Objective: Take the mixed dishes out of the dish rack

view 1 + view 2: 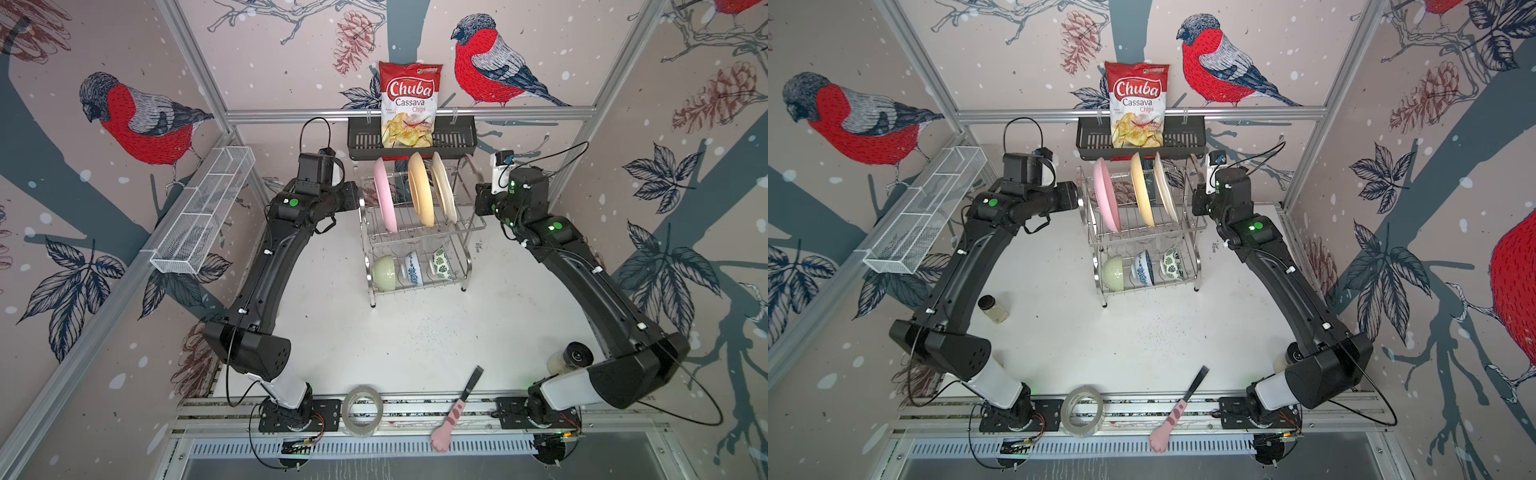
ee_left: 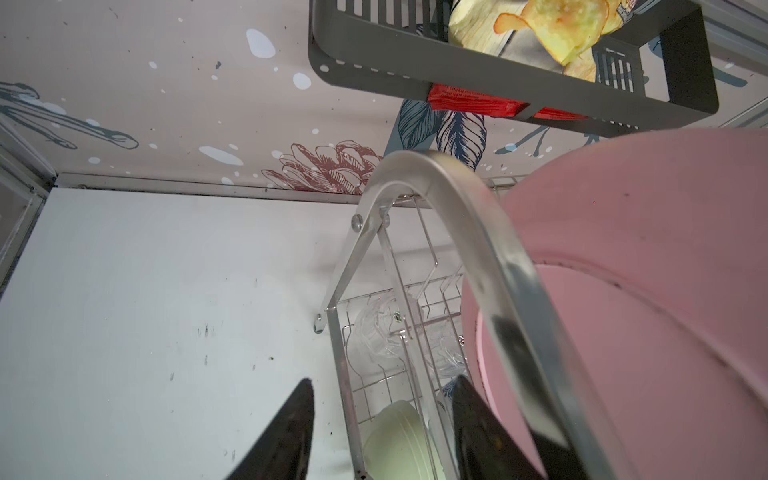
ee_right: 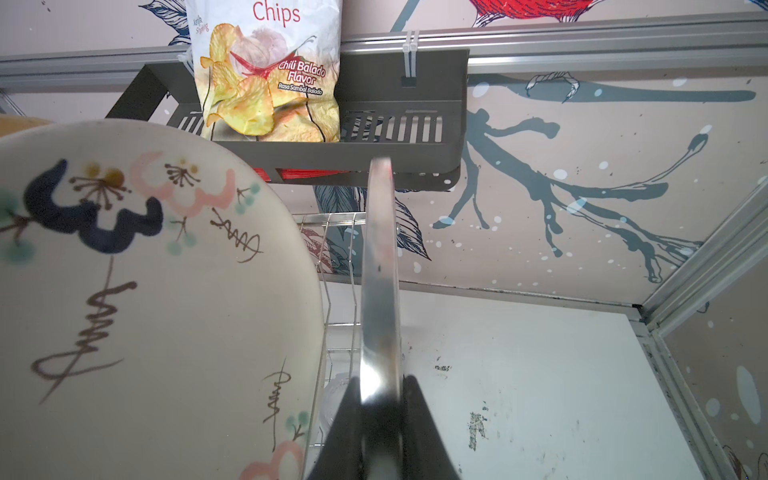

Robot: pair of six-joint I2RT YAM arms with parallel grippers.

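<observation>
Dishes are all in the dish rack (image 1: 428,233). In both top views the pink plate (image 1: 384,199), tan-yellow plate (image 1: 420,191) and cream plate (image 1: 444,191) stand on edge on the upper tier, just under the black basket (image 1: 361,141), with the bowls (image 1: 412,268) on the tier below. My worry is that a lift knocks the plate rims on that basket, or that an uneven pull tips the rack and the plates roll out.

In the left wrist view, my left hand (image 2: 382,380) is about half spread and grips nothing I can see. The rack's corner post runs between its fingers. The left handle (image 2: 457,187) and the pink plate lie just beyond one finger, and the glasses (image 2: 376,328) are ahead.

In the right wrist view, my right hand (image 3: 381,380) is pinched narrow on the right handle (image 3: 380,270), with the cream plate just beside it.
</observation>
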